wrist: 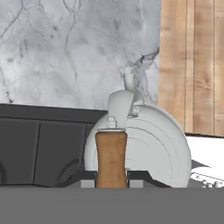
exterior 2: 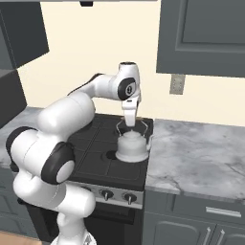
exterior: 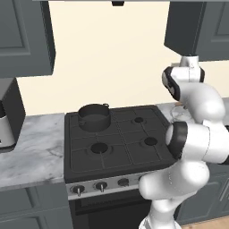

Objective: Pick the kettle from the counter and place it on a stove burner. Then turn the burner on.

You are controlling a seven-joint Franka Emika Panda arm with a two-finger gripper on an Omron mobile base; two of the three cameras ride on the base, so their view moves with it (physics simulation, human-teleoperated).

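Note:
The white-silver kettle [exterior 2: 132, 147] is over the right front part of the black stove, close to the edge of the marble counter [exterior 2: 201, 153]. My gripper [exterior 2: 130, 122] comes straight down from above and is shut on its arched brown handle [wrist: 111, 157]. In the hand view the kettle [wrist: 148, 144] lies below the gripper [wrist: 111, 183], with its spout pointing toward the counter [wrist: 65, 48]. I cannot tell whether its base touches the grates. The front right stove burner [exterior: 150, 142] is uncovered in the left base view.
A dark grey pot [exterior: 94, 116] sits on the back left burner. The front left burner [exterior: 99, 148] and back right burner [exterior: 139, 120] are bare. Knobs [exterior 2: 106, 194] line the stove front. Dark cabinets [exterior 2: 206, 38] hang overhead, and marble worktop [exterior: 31, 152] lies left of the stove.

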